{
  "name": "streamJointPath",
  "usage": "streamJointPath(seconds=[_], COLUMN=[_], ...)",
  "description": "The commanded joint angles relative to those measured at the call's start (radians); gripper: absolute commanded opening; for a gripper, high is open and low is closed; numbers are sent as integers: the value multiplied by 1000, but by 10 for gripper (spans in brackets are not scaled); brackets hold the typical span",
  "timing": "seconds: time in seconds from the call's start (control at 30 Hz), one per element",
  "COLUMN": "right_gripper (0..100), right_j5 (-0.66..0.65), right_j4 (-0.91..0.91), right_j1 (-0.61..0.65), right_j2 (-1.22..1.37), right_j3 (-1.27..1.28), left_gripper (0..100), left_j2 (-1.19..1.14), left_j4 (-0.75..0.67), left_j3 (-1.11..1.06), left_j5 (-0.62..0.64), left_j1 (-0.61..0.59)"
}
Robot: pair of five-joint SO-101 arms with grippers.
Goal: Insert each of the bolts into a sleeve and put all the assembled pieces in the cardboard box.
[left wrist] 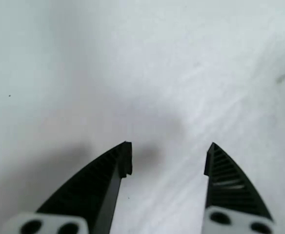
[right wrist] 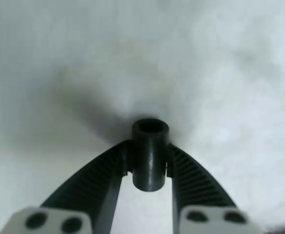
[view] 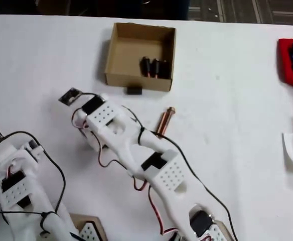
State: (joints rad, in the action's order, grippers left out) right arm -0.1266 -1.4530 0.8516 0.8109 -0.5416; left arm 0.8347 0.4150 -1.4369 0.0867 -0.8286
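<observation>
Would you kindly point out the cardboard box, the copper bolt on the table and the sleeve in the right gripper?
cardboard box [view: 119, 79], high view, on its front wall.
copper bolt [view: 165, 121], high view, mid-shaft.
sleeve [right wrist: 150, 158], right wrist view, on its side wall.

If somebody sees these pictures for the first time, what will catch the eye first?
The black sleeve clamped in the right gripper stands out first. Next come the copper bolt lying on the white table beside an arm, and the cardboard box at the table's far side with dark assembled pieces inside.
</observation>
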Motion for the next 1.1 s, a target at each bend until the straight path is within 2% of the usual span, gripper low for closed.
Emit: streamJointPath(seconds=[0.0, 0.23, 0.87, 1.07], right_gripper=[109, 109, 109, 74], right_j5=[0, -2, 0, -2], right_j4=[-13, -62, -54, -61], right_j1=[-7, -7, -12, -12], right_j2=[10, 10, 93, 104], right_j3=[-48, -120, -129, -143], left_gripper=[255, 255, 255, 255], left_j2=[0, 0, 0, 0], left_j4=[-20, -20, -20, -20], left_j3=[31, 31, 31, 31], left_j5=[5, 5, 5, 5], left_j1=[9, 9, 9, 9])
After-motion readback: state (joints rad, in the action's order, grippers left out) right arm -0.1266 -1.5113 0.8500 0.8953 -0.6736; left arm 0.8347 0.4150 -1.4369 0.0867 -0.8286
